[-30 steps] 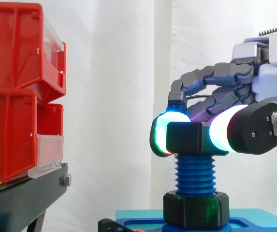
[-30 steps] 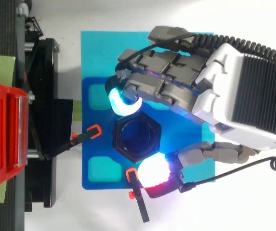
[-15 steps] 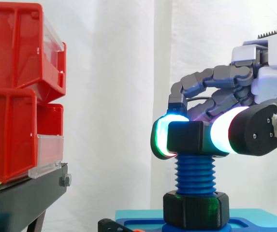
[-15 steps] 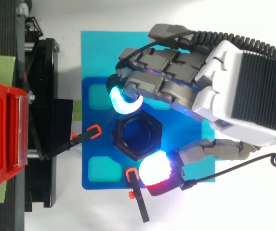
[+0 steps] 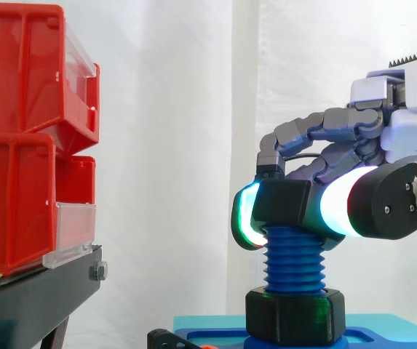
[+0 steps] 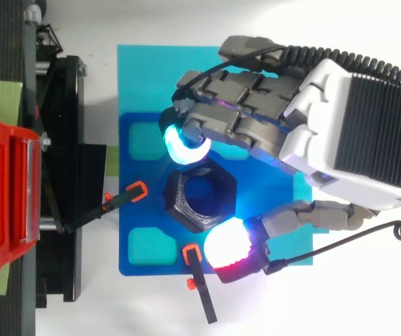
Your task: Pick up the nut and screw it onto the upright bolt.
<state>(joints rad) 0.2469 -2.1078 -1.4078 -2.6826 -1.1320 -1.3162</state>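
A black hexagonal nut (image 5: 283,206) (image 6: 200,198) sits tilted on top of the blue upright bolt (image 5: 292,261), which rises from a black hex base (image 5: 294,315) on a blue plate (image 6: 138,210). My hand (image 6: 340,119) comes in from the right and pinches the nut between glowing fingertips (image 6: 183,145) on one side and a thumb pad (image 6: 225,245) on the other. In the side view the hand (image 5: 401,185) hangs above the nut, its fingers curled down over it.
Red bins (image 5: 26,138) are stacked on a black stand (image 5: 37,298) at the left. Two black clamps with orange tips (image 6: 123,199) (image 6: 199,283) hold the blue plate. The plate lies on a lighter teal sheet (image 6: 144,77).
The nut has gone from level to tilted on the bolt top, its right side dropping. The hand has shifted slightly right and downward in the side view.
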